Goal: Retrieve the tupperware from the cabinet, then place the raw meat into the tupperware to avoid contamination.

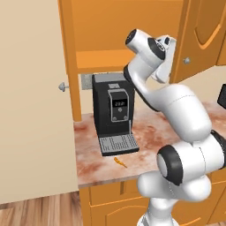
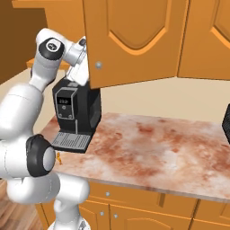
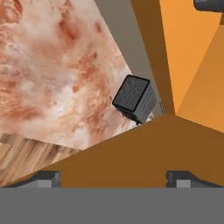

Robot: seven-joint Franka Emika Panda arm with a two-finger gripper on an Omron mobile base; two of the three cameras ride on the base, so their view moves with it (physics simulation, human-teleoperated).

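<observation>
My claw (image 3: 113, 177) stands wide apart with nothing between its tips, raised at the open cabinet (image 1: 128, 31), just over the shelf (image 1: 103, 59) edge (I can't make out any tupperware from here). In the left base view the raw meat (image 1: 120, 162) lies toward 6 o'clock from my claw, down on the table (image 1: 150, 132) in front of the coffee machine (image 1: 112, 110), its long axis running 10-to-4.

The robot arm (image 1: 176, 110) was smooth, shiny white, made of fat round parts. Dark black rings sat at its joints, with white caps. The gripper (image 3: 113, 177) had two small dark grey fingertips (image 3: 46, 177).
</observation>
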